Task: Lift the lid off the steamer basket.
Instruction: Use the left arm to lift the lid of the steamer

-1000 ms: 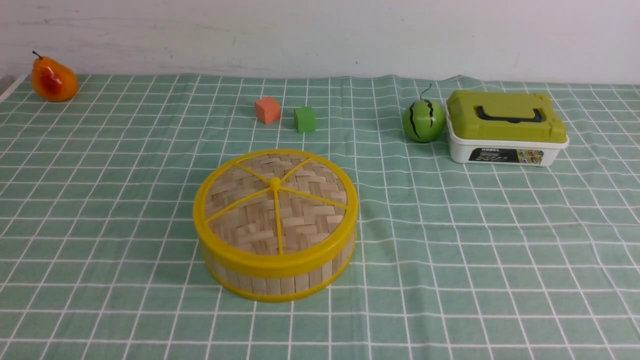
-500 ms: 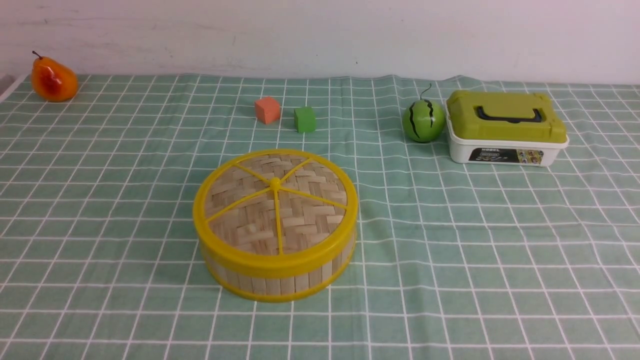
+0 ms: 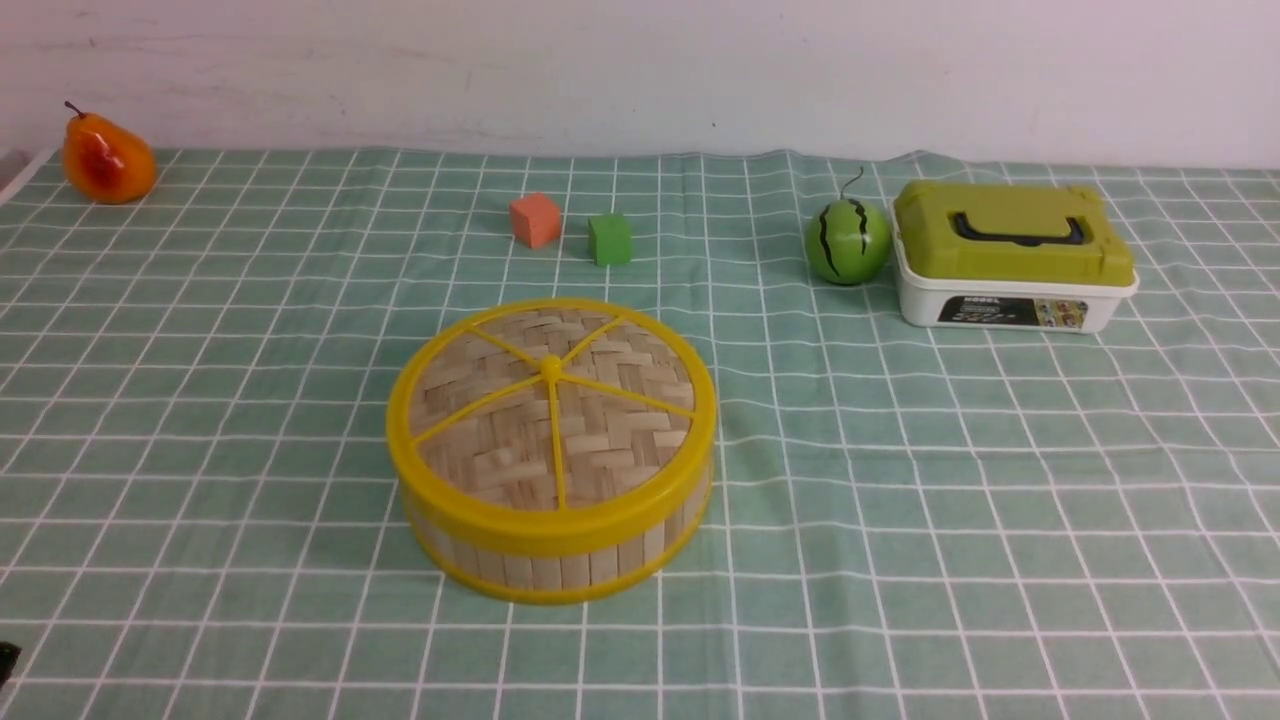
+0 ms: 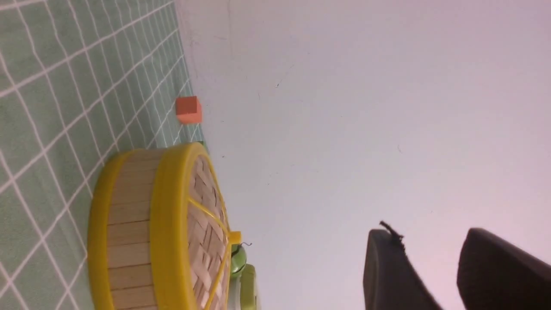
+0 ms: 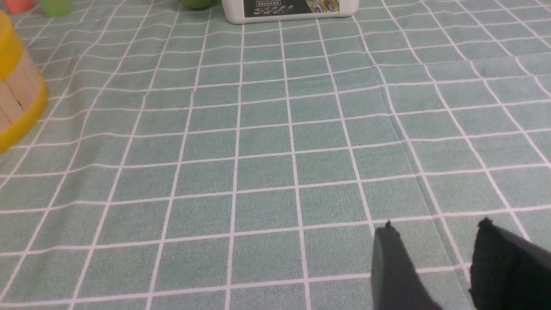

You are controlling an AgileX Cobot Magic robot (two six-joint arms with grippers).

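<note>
The lid (image 3: 520, 440), woven bamboo with a yellow rim and spokes, sits closed on the steamer basket (image 3: 560, 567) in the middle of the table. The left wrist view shows the lid (image 4: 206, 215) on the basket (image 4: 129, 219) from the side. My left gripper (image 4: 426, 234) is open and empty, away from the basket; a dark tip of it (image 3: 5, 662) shows at the front view's lower left edge. My right gripper (image 5: 437, 226) is open and empty over the cloth, with the basket's wall (image 5: 15, 92) far off to its side.
An orange cube (image 3: 535, 220) and a green cube (image 3: 609, 239) lie behind the basket. A toy watermelon (image 3: 848, 241) and a white box with an olive-green lid (image 3: 1010, 255) stand at the back right. A pear (image 3: 106, 158) is at the back left.
A dark tip of the left gripper has come into the front view at the lower left edge. The lid and basket have not moved.
</note>
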